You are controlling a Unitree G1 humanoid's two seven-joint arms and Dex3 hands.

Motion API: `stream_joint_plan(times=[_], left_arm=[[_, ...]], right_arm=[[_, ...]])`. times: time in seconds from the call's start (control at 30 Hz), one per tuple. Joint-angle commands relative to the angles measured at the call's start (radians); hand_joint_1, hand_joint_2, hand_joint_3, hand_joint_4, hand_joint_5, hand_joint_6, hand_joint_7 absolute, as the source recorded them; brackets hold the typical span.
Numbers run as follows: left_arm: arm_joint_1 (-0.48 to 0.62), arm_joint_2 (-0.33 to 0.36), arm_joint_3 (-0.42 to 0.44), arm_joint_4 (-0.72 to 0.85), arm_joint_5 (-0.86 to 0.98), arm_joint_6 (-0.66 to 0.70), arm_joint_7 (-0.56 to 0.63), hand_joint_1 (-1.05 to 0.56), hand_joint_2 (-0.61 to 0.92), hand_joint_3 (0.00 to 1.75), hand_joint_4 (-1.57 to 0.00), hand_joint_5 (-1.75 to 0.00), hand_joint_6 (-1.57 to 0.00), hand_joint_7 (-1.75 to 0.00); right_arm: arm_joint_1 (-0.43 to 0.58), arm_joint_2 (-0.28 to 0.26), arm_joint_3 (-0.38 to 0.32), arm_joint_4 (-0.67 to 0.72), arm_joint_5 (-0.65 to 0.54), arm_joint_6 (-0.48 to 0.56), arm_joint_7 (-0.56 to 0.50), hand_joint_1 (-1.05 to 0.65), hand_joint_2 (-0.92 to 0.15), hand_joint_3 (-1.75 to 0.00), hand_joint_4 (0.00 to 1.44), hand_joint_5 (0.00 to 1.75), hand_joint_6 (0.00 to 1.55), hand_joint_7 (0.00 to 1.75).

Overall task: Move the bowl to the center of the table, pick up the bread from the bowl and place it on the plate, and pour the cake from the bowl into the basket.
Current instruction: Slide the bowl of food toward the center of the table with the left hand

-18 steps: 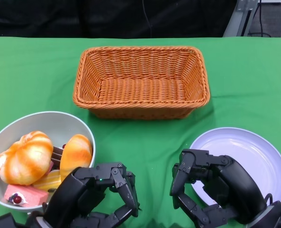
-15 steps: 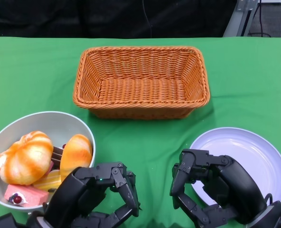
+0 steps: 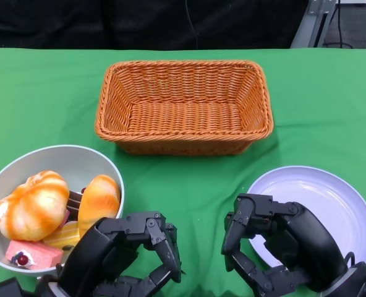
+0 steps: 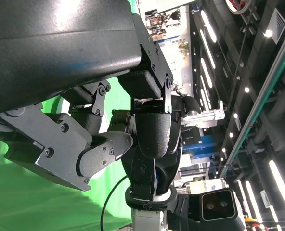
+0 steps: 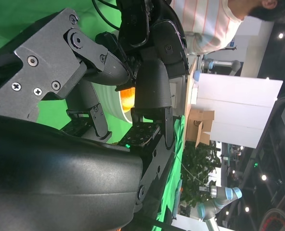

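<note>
A grey bowl (image 3: 78,162) stands at the front left of the green table. It holds a round orange bread (image 3: 33,205), a longer orange bun (image 3: 99,197) and a pink cake slice (image 3: 32,253). An empty lilac plate (image 3: 322,192) lies at the front right. A woven orange basket (image 3: 184,106) stands empty at the back centre. My left hand (image 3: 124,253) hovers just right of the bowl with fingers curled in on nothing. My right hand (image 3: 280,243) is curled the same way over the plate's left edge. In the right wrist view my right hand (image 5: 109,72) holds nothing.
The green cloth (image 3: 183,185) lies bare between bowl, plate and basket. A person in a striped shirt (image 5: 207,24) stands beyond the table in the right wrist view. A lit room shows in the left wrist view behind my left hand (image 4: 84,144).
</note>
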Motion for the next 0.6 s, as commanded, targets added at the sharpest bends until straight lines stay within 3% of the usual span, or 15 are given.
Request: stream_joint_plan(times=[0.03,0.37,0.5,0.53,0.6], left_arm=[[0.002,0.004,0.008,0.004,0.0,-0.011,-0.001,-0.05,0.53,1.1,-0.75,-1.59,-0.8,-1.26],[0.001,0.015,0.027,-0.028,0.0,-0.002,0.017,-0.07,0.52,1.12,-0.74,-1.59,-0.78,-1.27],[-0.007,0.026,0.07,-0.084,0.01,-0.016,0.06,-0.12,0.65,0.83,-0.78,-1.45,-0.84,-1.13],[-0.013,0.029,0.081,-0.091,0.01,-0.022,0.066,-0.25,0.77,0.55,-0.76,-1.37,-0.85,-0.97],[-0.027,0.038,0.104,-0.098,-0.009,-0.028,0.064,-0.38,0.88,0.26,-0.76,-1.2,-0.89,-0.66]], right_arm=[[-0.003,-0.002,-0.007,0.005,0.015,-0.005,0.003,-0.07,-0.41,-1.22,0.77,1.67,0.73,1.38],[-0.007,0.0,-0.006,0.017,0.012,-0.014,0.009,-0.07,-0.39,-1.25,0.76,1.67,0.73,1.38],[-0.006,0.002,-0.007,0.019,0.016,-0.01,0.011,-0.06,-0.4,-1.24,0.77,1.67,0.73,1.37],[-0.006,0.001,-0.007,0.02,0.014,-0.011,0.011,-0.06,-0.41,-1.22,0.77,1.67,0.73,1.36],[-0.007,0.001,-0.008,0.022,0.012,-0.012,0.01,-0.06,-0.42,-1.21,0.77,1.67,0.73,1.36]])
